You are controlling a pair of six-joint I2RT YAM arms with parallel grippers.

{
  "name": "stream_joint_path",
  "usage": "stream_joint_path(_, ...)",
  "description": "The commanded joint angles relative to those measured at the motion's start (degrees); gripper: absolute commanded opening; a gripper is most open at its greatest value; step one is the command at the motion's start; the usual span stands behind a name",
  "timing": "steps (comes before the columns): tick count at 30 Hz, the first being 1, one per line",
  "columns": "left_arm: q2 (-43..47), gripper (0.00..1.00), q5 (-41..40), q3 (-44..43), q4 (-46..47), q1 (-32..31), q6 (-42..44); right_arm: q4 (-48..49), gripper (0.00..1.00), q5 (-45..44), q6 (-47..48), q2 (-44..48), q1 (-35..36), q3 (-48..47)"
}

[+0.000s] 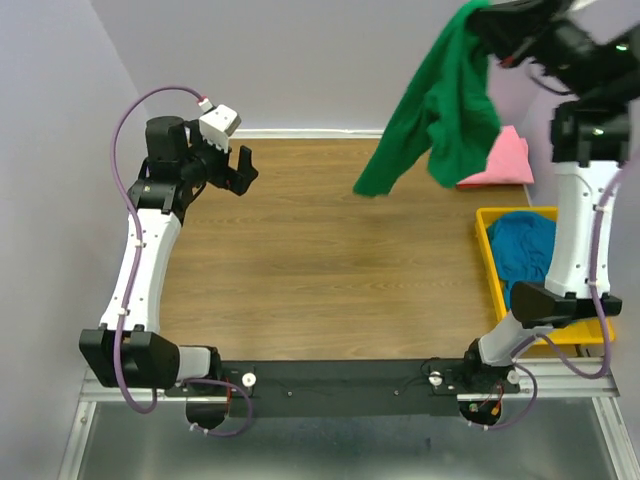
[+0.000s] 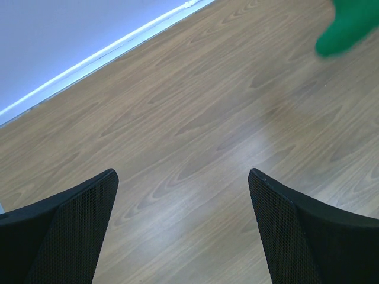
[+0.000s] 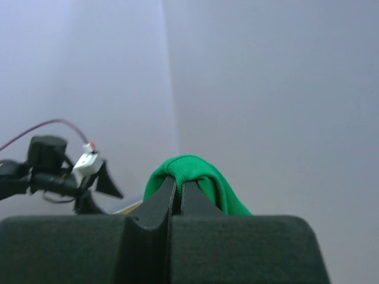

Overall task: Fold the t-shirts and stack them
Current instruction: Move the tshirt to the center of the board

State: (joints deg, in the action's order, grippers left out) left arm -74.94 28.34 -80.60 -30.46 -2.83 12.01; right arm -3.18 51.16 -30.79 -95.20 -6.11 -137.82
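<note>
A dark green t-shirt (image 1: pixel 440 110) hangs in the air over the table's far right, bunched and drooping. My right gripper (image 1: pixel 487 12) is shut on its top fold, high at the frame's upper edge; in the right wrist view the green cloth (image 3: pixel 192 171) bulges over the pinched fingertips (image 3: pixel 179 184). A pink t-shirt (image 1: pixel 505 160) lies on the table behind it. A teal-blue t-shirt (image 1: pixel 525 250) is crumpled in the yellow tray (image 1: pixel 487 240). My left gripper (image 1: pixel 238 168) hovers open at the far left, nothing between its fingers (image 2: pixel 77 225); a tip of green cloth (image 2: pixel 349 26) shows at top right.
The wooden table (image 1: pixel 300 270) ends at a white strip against the back wall (image 1: pixel 300 133). The yellow tray stands at the right edge beside my right arm (image 1: pixel 575 240). A black rail (image 1: pixel 340 385) with both arm bases runs along the near edge.
</note>
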Motion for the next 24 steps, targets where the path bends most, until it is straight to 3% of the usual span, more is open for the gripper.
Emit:
stream_joint_path(1, 0.05, 0.98, 4.44, -1.58, -0.04, 2.03, -1.38, -10.67, 0.01, -6.32, 10.63, 0.36, 15.98, 7.81)
stream_joint_path(2, 0.14, 0.98, 4.97, -1.58, -0.30, 2.30, -0.85, -12.97, 0.05, -7.81, 15.36, 0.10, 18.91, 9.57)
stream_joint_path(3, 0.58, 0.98, 5.58, -1.49, -1.00, 2.39, -0.41, -17.60, 0.35, -9.39, 17.67, -0.68, 23.64, 12.20)
stream_joint_path(4, 0.84, 0.98, 5.76, -1.41, -1.53, 2.39, 0.55, -19.48, 0.53, -9.41, 20.13, -1.04, 25.25, 14.22)
stream_joint_path(6, 1.54, 0.98, 6.29, -0.97, -2.58, 2.39, 3.53, -21.51, 1.00, -7.66, 21.29, -1.04, 27.11, 21.23)
stream_joint_path(11, 5.85, 0.98, 7.96, 3.50, -5.22, 2.39, 10.13, -25.82, 1.00, -11.94, 26.98, 3.68, 27.82, 35.57)
stream_joint_path(17, 4.46, 0.96, 13.93, 7.82, -13.38, 1.34, 23.13, -32.92, 1.00, -25.92, 40.17, 7.75, 27.73, 54.55)
stream_joint_path(20, 3.13, 0.93, 10.96, 12.99, -14.90, -5.41, 25.17, -34.26, 0.98, -29.70, 43.08, 7.48, 27.64, 61.93)
stream_joint_path(22, 2.61, 0.92, 5.63, 16.33, -12.54, -12.59, 24.73, -34.09, 0.93, -33.29, 44.75, 6.35, 27.64, 63.81)
stream_joint_path(24, 1.55, 0.91, 1.92, 21.07, -10.51, -15.70, 24.38, -33.73, 0.89, -35.94, 47.21, 4.16, 27.64, 64.52)
